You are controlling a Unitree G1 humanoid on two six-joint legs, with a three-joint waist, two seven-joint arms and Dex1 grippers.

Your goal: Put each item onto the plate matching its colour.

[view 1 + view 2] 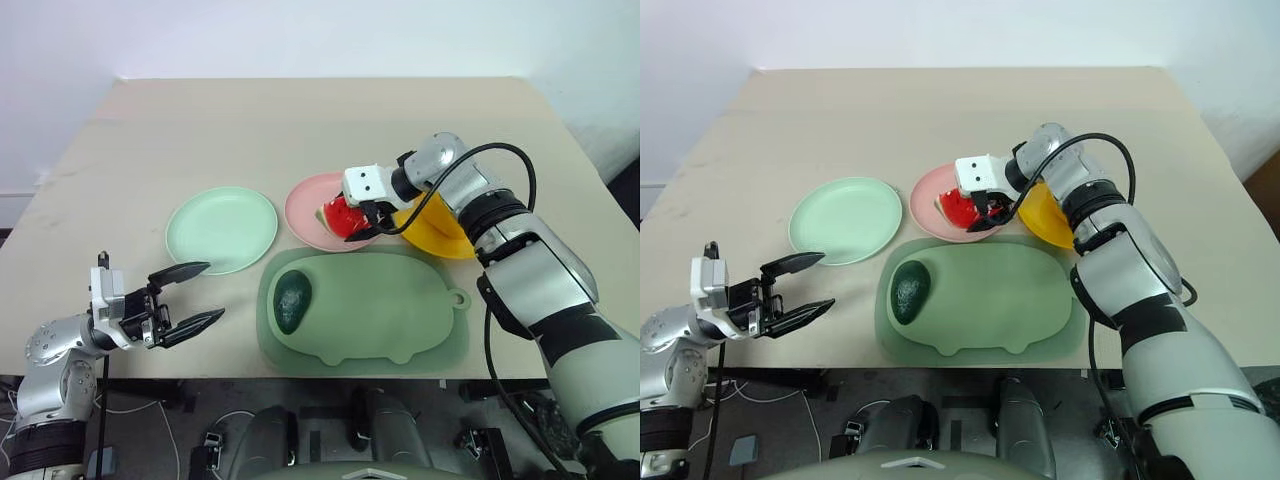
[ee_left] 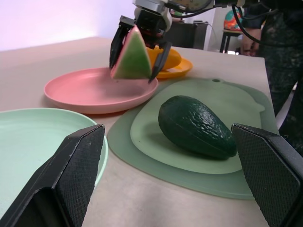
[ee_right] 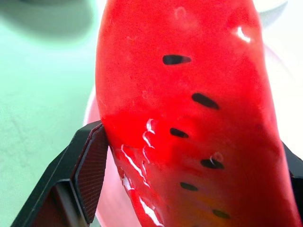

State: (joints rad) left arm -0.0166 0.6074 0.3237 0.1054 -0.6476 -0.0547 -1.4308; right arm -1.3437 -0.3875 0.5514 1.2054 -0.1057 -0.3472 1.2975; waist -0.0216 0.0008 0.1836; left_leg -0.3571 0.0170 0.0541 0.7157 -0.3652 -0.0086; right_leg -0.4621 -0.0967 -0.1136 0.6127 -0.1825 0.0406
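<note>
My right gripper [image 1: 357, 222] is shut on the red watermelon wedge [image 1: 340, 217], its black fingers clamping both sides. It holds the wedge just over the pink plate [image 1: 305, 205]; I cannot tell whether the wedge touches the plate. The dark green avocado [image 1: 292, 300] lies on the left part of the pale green board [image 1: 390, 310]. The yellow-orange mango [image 2: 168, 57] rests on the yellow-orange plate [image 1: 445, 240], partly hidden behind my right arm. The mint green plate [image 1: 220, 228] is bare. My left gripper [image 1: 214, 290] hangs open near the table's front left edge, holding nothing.
The three plates stand in a row just beyond the board, mint at the left, pink in the middle, yellow-orange at the right. The table's [image 1: 300, 120] far half is bare tan surface. The board's handle [image 1: 458, 297] points right.
</note>
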